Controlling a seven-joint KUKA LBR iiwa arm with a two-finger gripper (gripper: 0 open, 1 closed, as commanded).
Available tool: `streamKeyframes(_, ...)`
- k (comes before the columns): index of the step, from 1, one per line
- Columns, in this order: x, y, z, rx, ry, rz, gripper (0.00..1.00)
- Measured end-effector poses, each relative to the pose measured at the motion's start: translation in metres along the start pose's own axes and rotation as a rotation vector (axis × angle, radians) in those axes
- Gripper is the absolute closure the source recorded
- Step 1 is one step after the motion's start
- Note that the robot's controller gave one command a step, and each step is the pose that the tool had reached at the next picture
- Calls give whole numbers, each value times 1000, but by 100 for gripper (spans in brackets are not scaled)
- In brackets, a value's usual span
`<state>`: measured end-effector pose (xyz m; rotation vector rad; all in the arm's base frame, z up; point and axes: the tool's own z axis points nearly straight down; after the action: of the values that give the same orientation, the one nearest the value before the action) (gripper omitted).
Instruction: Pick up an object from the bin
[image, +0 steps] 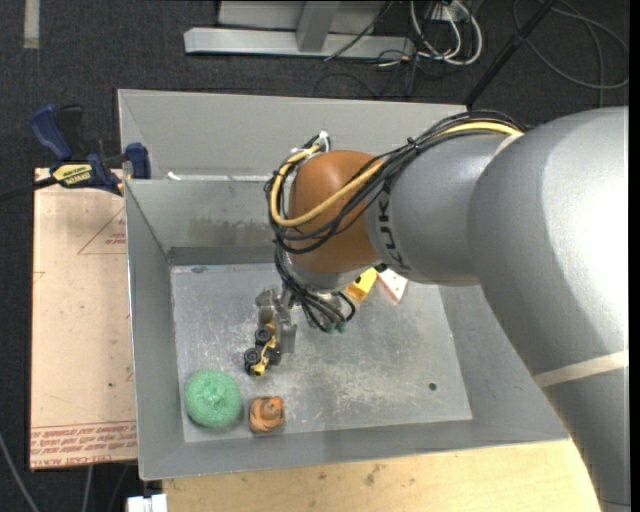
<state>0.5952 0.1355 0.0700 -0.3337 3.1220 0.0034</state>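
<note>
Your gripper (278, 332) is down near the middle of the bin (400, 385), right at the far end of a small yellow and black toy car (261, 357). You cannot tell whether the claw is spread or pressed together. In the near left corner lies a green ball (212, 398), with an orange-brown lump (266, 413) just beside it. A yellow and white packet (380, 284) sits partly under the arm.

Count: 1 grey metal bin (150, 290), 4 loose items in it. 1 green fuzzy ball (212, 398), 1 small orange-brown lump (266, 413), 1 small yellow-and-black toy vehicle (262, 356), 1 yellow-and-white item (381, 284), partly hidden, kind unclear. One of each kind.
</note>
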Motion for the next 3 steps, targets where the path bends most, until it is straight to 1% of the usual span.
streamKeyframes(3, 0, 0, 0, -1, 0, 0, 100)
